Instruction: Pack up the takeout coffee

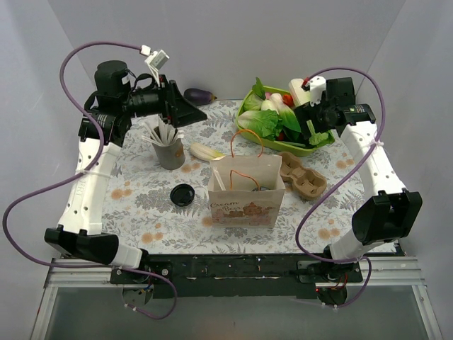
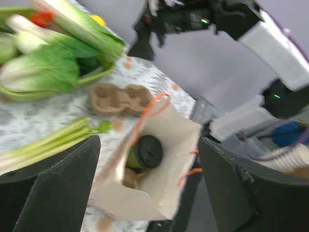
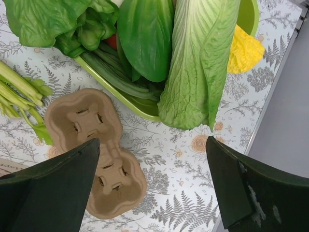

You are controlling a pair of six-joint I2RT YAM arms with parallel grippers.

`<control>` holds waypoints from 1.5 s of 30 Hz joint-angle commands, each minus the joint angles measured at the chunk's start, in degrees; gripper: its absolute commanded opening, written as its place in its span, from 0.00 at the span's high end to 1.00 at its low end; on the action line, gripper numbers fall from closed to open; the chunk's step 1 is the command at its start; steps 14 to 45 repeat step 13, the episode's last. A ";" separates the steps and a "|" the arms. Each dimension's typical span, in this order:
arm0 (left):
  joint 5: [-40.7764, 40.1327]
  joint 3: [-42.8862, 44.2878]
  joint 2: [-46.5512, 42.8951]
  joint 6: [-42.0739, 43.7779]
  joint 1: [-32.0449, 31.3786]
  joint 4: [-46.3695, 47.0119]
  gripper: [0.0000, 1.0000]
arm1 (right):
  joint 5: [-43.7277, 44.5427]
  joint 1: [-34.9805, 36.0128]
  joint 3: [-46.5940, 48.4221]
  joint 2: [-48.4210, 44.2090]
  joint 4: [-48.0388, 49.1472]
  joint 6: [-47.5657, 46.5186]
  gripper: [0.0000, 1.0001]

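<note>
1. The takeout coffee point(image 2: 143, 153) sits inside the paper bag point(image 1: 246, 202). In the left wrist view it shows through the bag's open top as a green cup with a round black cover on it.
2. The bag stands upright near the middle of the table point(image 1: 141, 205), on a floral cloth, with its orange handles loose at the mouth.
3. The left gripper point(image 2: 149, 142) has its fingers spread wide with nothing between them. It hangs above and to one side of the bag, looking down into the opening.
4. From above, the left arm reaches toward the far left part of the table, behind a grey cup of wooden stirrers point(image 1: 170, 152).
5. The right gripper point(image 3: 152, 141) is also spread wide and grips nothing. It hovers over the near edge of the green tray point(image 3: 120, 99) and a brown pulp cup carrier point(image 3: 96, 154).
6. The tray is piled with leafy vegetables, and a yellow piece shows at its far edge in the right wrist view.
7. The carrier lies just to the right of the bag, apart from the tray.
8. A loose flat black lid point(image 1: 182, 194) lies on the cloth to the left of the bag.
9. A pale leafy vegetable point(image 1: 205, 151) rests between the stirrer cup and the bag.
10. An eggplant point(image 1: 199, 94) lies at the far edge of the table.
11. Green stalks point(image 3: 19, 92) lie on the cloth just beside the carrier.
</note>
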 commanded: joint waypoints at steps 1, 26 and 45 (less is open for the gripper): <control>-15.29 7.39 0.63 6.79 0.28 -2.59 0.16 | 3.65 -0.21 3.85 -3.71 -0.08 9.23 0.02; -45.71 3.20 2.83 11.10 6.52 -2.16 0.07 | 7.90 -0.21 18.70 -3.88 -5.10 17.17 0.02; -45.71 3.20 2.83 11.10 6.52 -2.16 0.07 | 7.90 -0.21 18.70 -3.88 -5.10 17.17 0.02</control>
